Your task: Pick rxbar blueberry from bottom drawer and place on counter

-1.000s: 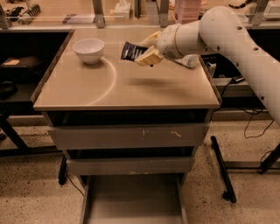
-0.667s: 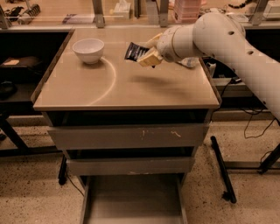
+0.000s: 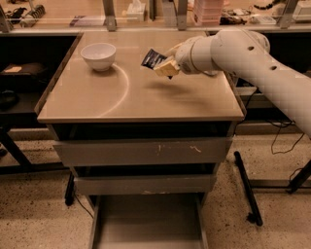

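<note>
My gripper (image 3: 164,65) is shut on the rxbar blueberry (image 3: 153,59), a small dark bar with white lettering. It holds the bar tilted in the air above the far middle of the beige counter (image 3: 141,97). The white arm reaches in from the right. The bottom drawer (image 3: 148,224) is pulled open at the bottom of the view, and its flat grey floor is bare.
A white bowl (image 3: 98,55) stands on the counter's far left. Two taller grey drawers (image 3: 141,151) are closed below the counter. A cluttered shelf (image 3: 146,12) with metal posts runs behind. Black cart legs (image 3: 248,189) and cables lie on the floor at right.
The gripper with the bar has moved slightly right and down over the counter. The bowl and drawers have not moved.
</note>
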Robot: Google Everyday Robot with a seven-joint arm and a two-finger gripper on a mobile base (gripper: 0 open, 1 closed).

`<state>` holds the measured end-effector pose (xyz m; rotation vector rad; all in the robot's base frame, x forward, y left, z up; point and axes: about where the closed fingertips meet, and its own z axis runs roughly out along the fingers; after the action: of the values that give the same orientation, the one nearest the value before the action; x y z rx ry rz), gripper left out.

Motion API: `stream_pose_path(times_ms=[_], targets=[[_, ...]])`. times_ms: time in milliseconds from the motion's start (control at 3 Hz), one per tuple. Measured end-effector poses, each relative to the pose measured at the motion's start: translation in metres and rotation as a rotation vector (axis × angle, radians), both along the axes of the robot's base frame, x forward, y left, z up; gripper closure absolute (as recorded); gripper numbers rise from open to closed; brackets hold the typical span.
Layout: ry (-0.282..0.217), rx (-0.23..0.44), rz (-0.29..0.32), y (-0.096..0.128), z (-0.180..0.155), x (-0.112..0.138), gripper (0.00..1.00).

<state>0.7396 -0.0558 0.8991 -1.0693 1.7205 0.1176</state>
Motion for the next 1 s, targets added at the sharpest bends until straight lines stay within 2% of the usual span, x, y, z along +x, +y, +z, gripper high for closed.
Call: stream_pose_path(times_ms=[333,667,1000], targets=[[0.024,0.057,0.028,0.009,-0.005,-0.001,1.0],[0.041,0.071,0.052,0.015,-0.01,-0.003,1.0],[0.077,0.045,0.055,0.013,-0.024,-0.003,1.0]])
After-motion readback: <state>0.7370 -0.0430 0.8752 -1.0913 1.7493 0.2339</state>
